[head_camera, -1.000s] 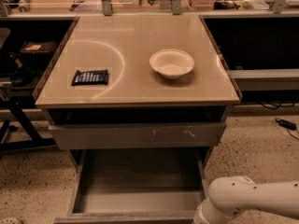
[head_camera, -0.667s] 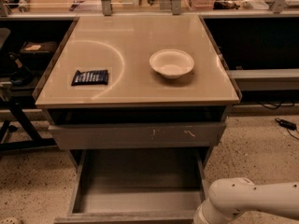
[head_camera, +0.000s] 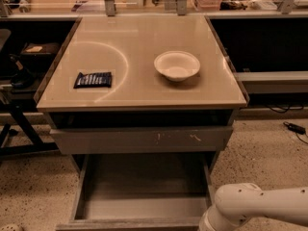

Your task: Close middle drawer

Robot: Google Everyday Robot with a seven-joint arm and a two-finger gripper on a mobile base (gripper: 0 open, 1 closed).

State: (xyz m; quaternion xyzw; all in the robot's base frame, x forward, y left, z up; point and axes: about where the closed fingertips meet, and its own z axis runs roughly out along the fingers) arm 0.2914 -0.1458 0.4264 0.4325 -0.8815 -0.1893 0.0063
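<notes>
The robot arm, near right, is smooth off-white casing; a bulbous rounded joint meets a thick cylindrical link; tiny dark dots mark the joint's top; its gripper lies out of view beyond the near edge.

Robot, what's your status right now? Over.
Gripper out of view, below the arm at bottom right. Middle drawer pulled out, open. Nothing seen in its way.

My white, rounded plastic arm enters from the lower right, with its joint bent downward. The gripper is out of view below the bottom edge.
</notes>
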